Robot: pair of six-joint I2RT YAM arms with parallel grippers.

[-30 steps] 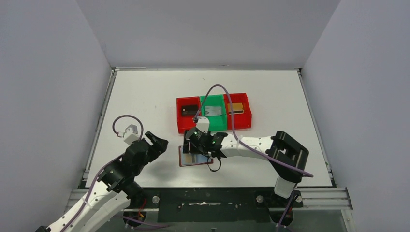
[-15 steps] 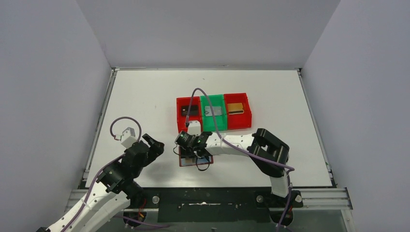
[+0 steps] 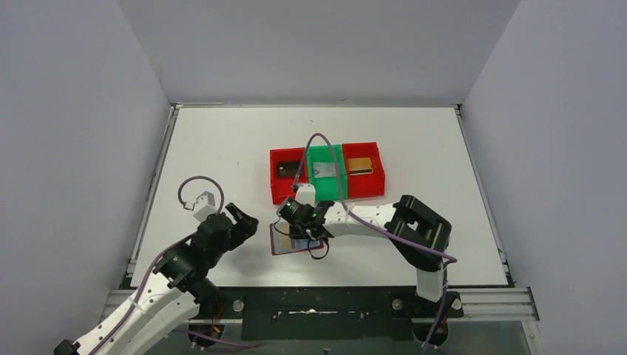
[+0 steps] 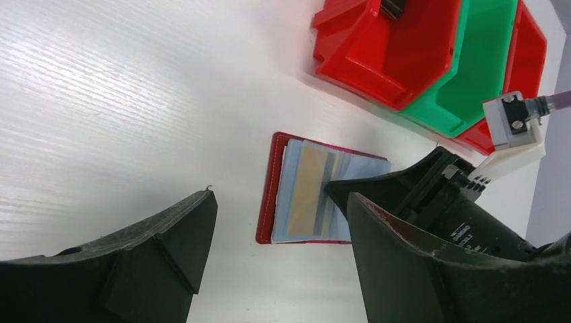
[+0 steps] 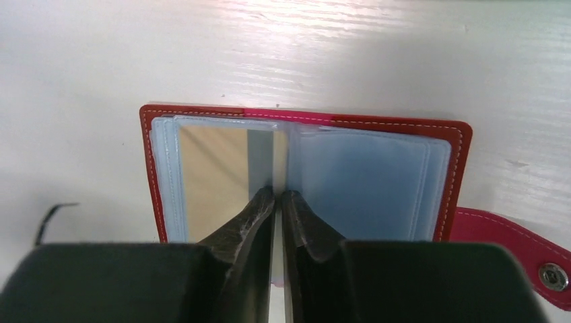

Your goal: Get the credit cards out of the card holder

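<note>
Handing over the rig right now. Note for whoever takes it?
Left hand: open, empty, above the white table, left of the dark red leather folding card holder, which lies open.
Right hand: pinched nearly shut at the near edge of the gold plastic card in a pale blue sleeve; real grip unconfirmed.
Done: dark card in the left red plastic bin, silvery-grey card in the green plastic bin, second gold card in the right red bin.
Left: draw the sleeved gold card out; check the remaining sleeves.
</note>
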